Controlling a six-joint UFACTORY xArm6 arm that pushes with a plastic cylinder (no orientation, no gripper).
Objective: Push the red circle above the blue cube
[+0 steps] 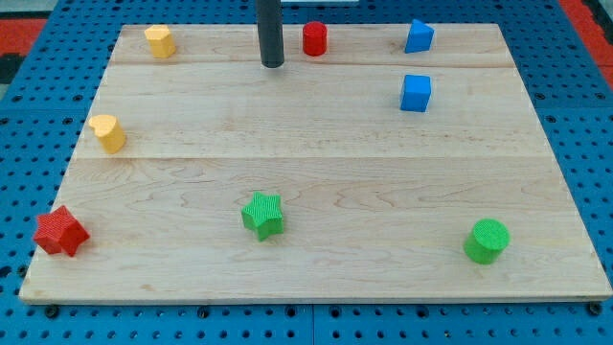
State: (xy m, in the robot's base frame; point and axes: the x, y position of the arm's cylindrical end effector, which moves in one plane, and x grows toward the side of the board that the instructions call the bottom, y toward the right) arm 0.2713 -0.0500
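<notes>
The red circle (315,38), a short cylinder, stands near the view's top edge of the wooden board, just right of centre. The blue cube (416,93) sits to its right and lower. My tip (273,63) is the end of the dark rod, just left of the red circle and slightly below it, a small gap apart. A second blue block (419,35), wedge-like, lies above the blue cube at the view's top right.
A yellow block (160,41) is at the top left and a yellow heart-like block (108,132) at the left edge. A red star (60,232) is at bottom left, a green star (262,214) at bottom centre, a green cylinder (487,241) at bottom right. The board (326,182) lies on a blue pegboard.
</notes>
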